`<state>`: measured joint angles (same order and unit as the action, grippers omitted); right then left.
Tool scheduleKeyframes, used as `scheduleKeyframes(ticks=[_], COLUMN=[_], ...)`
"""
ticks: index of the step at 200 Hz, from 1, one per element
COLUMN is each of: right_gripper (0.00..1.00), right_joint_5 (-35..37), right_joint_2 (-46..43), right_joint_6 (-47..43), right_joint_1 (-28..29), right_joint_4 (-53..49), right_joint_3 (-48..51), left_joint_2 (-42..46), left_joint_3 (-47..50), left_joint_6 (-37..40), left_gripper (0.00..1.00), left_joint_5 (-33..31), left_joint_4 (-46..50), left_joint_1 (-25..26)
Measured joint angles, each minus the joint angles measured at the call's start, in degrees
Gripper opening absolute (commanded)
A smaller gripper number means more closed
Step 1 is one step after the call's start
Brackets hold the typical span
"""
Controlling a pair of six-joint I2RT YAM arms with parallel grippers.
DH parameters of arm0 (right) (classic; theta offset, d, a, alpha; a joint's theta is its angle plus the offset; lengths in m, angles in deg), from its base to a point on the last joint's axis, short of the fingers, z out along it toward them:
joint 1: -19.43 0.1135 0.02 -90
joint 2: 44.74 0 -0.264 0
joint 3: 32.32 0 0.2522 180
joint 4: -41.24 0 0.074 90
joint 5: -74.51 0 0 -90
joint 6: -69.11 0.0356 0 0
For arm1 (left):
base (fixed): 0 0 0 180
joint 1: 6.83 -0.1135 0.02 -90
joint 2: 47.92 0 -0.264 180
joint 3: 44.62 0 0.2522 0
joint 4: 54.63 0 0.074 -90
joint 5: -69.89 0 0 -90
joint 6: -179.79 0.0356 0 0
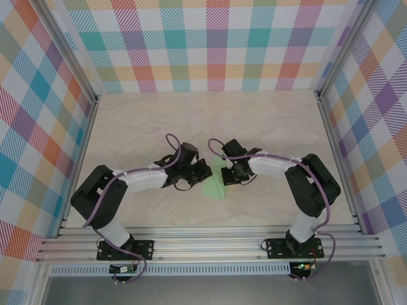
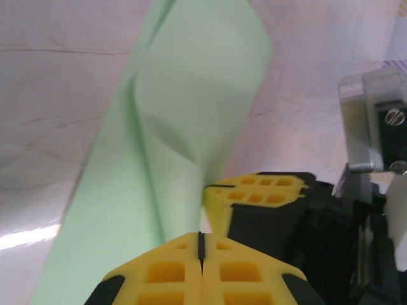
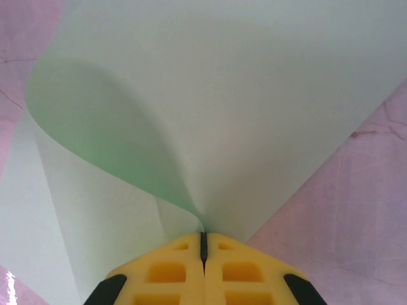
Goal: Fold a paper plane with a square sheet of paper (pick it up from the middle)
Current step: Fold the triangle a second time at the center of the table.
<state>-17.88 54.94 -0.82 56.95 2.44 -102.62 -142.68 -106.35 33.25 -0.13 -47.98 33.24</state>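
From above we see the paper (image 1: 217, 186) half hidden between the arms (image 1: 144, 179), but the wrist views show only the right hand (image 3: 203, 245) closed tightly on it.

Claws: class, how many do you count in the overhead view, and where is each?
2. The left claw sits on the left side of the square sheet of paper. The right claw sits on its right side. Both are shut, tips nearly meeting.
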Motion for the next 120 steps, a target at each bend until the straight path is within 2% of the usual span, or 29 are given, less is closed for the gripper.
scheduleKeyframes(ticks=[46, 120], right_gripper=[0.03, 0.03], right_joint_5=[-0.2, -0.2], right_joint_2=[0.0, 0.0], right_joint_6=[0.0, 0.0], right_joint_1=[0.0, 0.0], right_joint_4=[0.0, 0.0], right_joint_3=[0.0, 0.0], left_joint_2=[-5.3, -9.4], left_joint_3=[0.0, 0.0], left_joint_6=[-2.6, -2.8], left_gripper=[0.00, 0.00], left_joint_5=[3.6, 4.5], left_joint_4=[-7.6, -9.7], left_joint_1=[0.0, 0.0])
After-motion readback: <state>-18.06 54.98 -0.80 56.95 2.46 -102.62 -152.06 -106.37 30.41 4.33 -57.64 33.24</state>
